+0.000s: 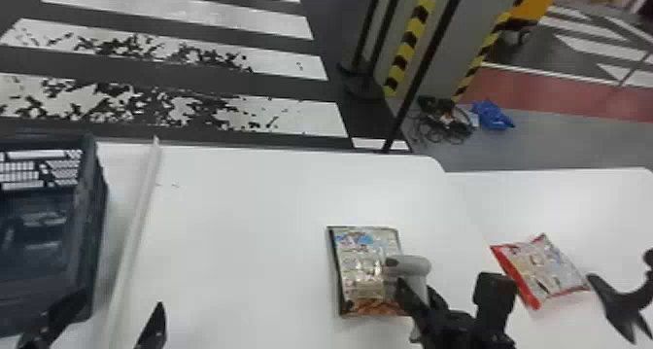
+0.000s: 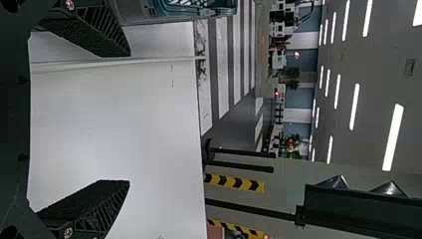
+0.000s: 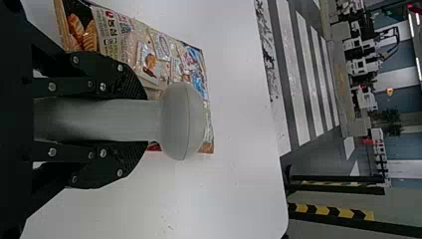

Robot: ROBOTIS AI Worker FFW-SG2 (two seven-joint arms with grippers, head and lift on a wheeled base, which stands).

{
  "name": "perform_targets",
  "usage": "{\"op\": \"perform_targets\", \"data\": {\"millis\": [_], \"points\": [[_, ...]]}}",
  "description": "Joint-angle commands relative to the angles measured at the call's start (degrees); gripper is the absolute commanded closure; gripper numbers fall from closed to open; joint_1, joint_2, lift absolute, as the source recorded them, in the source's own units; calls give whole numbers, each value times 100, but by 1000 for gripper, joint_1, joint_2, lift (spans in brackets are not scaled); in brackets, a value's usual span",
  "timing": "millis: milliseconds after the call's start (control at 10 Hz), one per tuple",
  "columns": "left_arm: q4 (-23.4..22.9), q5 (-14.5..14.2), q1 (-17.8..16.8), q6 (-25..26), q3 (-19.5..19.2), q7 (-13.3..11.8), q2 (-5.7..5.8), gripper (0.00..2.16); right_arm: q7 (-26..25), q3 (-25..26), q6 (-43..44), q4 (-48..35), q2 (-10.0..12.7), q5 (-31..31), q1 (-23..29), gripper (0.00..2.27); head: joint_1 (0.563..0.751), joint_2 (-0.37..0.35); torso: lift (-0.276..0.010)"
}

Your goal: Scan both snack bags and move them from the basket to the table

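In the head view, the larger snack bag (image 1: 359, 260) lay on the white counter (image 1: 233, 202), right of lower centre; the red-edged snack bag (image 1: 544, 270) lay at lower right. The right tool (image 1: 421, 297) pinched a grey scanner (image 1: 410, 265) by the larger bag. The left tool (image 1: 119, 309) stood spread at lower left, the basket (image 1: 92, 226) at the left edge.
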State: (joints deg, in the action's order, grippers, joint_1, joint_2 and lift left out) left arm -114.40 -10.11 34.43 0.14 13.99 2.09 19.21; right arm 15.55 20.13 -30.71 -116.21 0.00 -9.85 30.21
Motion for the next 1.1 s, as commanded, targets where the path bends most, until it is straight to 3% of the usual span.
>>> {"op": "perform_targets", "data": {"millis": [0, 600, 800, 1000], "points": [[-21, 26, 37, 0, -2, 10, -5, 80, 0, -9, 104, 116, 5, 10, -24, 2246, 695, -310, -98], [-21, 61, 46, 0, 16, 19, -40, 80, 0, 176, -37, -201, -9, -122, -42, 2246, 695, -314, -98], [-12, 61, 46, 0, 25, 10, -22, 80, 0, 448, -318, -183, -97, -105, -376, 2246, 695, -331, -98], [-12, 61, 73, 0, 7, 10, -22, 80, 18, 633, -388, 292, -325, 36, -824, 2246, 695, -350, -98]]}}
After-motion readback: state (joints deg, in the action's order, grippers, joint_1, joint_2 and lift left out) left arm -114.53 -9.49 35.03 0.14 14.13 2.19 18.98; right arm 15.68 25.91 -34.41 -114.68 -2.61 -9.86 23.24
